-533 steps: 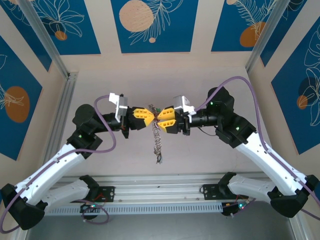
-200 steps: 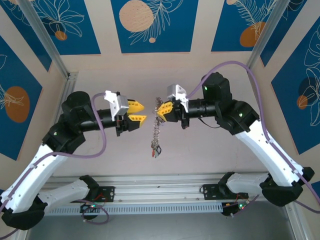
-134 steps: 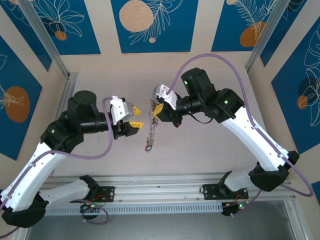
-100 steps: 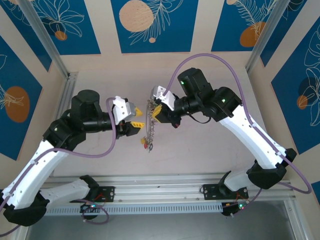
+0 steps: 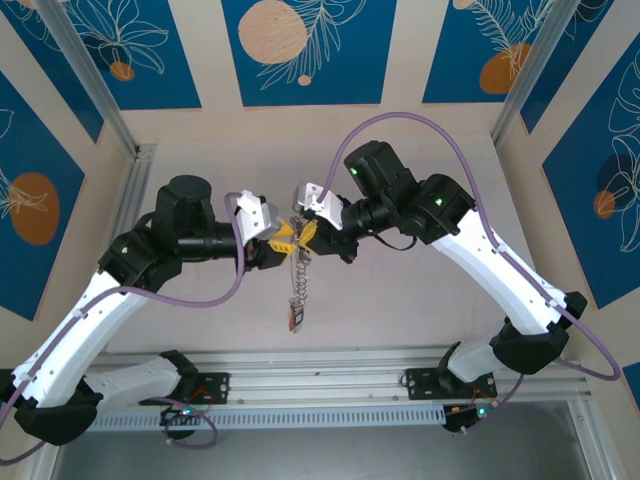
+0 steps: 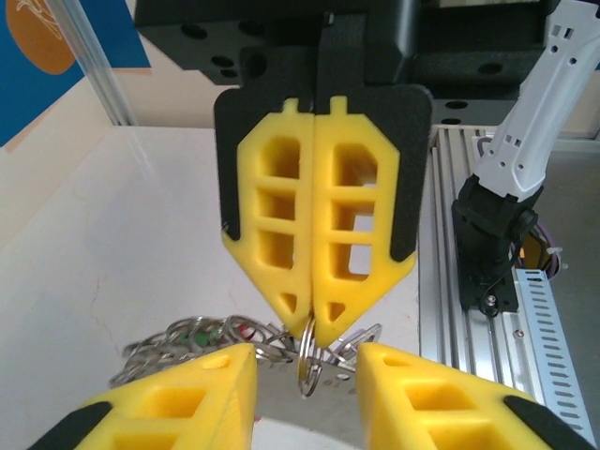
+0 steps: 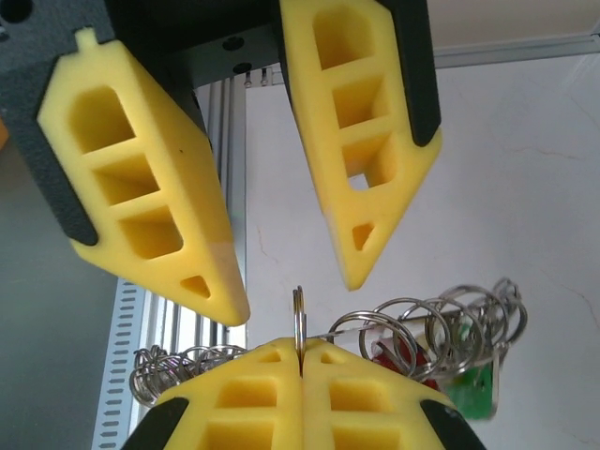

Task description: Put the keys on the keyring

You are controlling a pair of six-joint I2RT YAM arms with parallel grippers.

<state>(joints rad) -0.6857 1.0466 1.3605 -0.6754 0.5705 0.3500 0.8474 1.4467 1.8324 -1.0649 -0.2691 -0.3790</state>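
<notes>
Yellow left fingers [image 7: 141, 187] released, astride the thin keyring [image 7: 299, 323], seemingly lining up a second hold. Right fingers [image 6: 328, 291] clenched on that keyring, edge-on, held up over the worktop's [image 5: 400, 290] middle, likely to let the linked rings [image 7: 441, 319] and keys [image 5: 296, 318] dangle free for threading.

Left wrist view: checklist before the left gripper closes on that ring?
1. Right gripper shut on the ring: ok.
2. Left gripper open: ok.
3. Ring standing between the left fingers, touching neither: ok.
4. Keys off to the side, out of the closing path: ok.
5. Chain hanging free below the grippers, not snagged: cannot tell.
6. Ring's split end facing the left gripper: cannot tell.
</notes>
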